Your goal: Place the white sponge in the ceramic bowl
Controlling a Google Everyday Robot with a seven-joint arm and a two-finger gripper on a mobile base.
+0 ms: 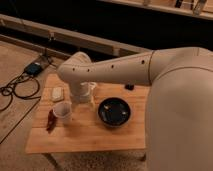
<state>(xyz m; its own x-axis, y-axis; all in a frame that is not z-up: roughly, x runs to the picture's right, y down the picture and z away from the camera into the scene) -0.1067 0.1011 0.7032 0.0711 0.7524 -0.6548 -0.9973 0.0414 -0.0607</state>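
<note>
Where the bulky white robot arm (130, 70) fills the 3 o'clock side of the view, it reaches across toward 9 o'clock, bends at a rounded elbow and drops straight down toward the light wooden rectangular tabletop (90, 137).

Wide, shallow, glossy black ceramic bowl (114, 111) sits just off tabletop ctr, at approx. 3 o'clock. It is upright, w/ a few light glints inside.

The pincer (81, 99) is at the arm's lower end, well above the tabletop near ctr. It is mostly hidden by the wrist, so can't tell if it is wide, narrow or holding anything.

White boxy carton (91, 92) stands right beside the wrist, at its 3 o'clock.

Small white round cup (62, 111) stands upright at 9 o'clock from ctr, near the wrist.

Small flat white sponge (57, 93), a pad w/ rounded corners, lies on the tabletop at 10 o'clock. It is just beyond the cup and well apart from the ceramic bowl, w/ wrist and carton between them.

Slim red object (51, 121) lies at 8 o'clock by the tabletop edge, beside the cup.

Tiny dark item (129, 87) sits at 1 o'clock near the far edge.
</note>
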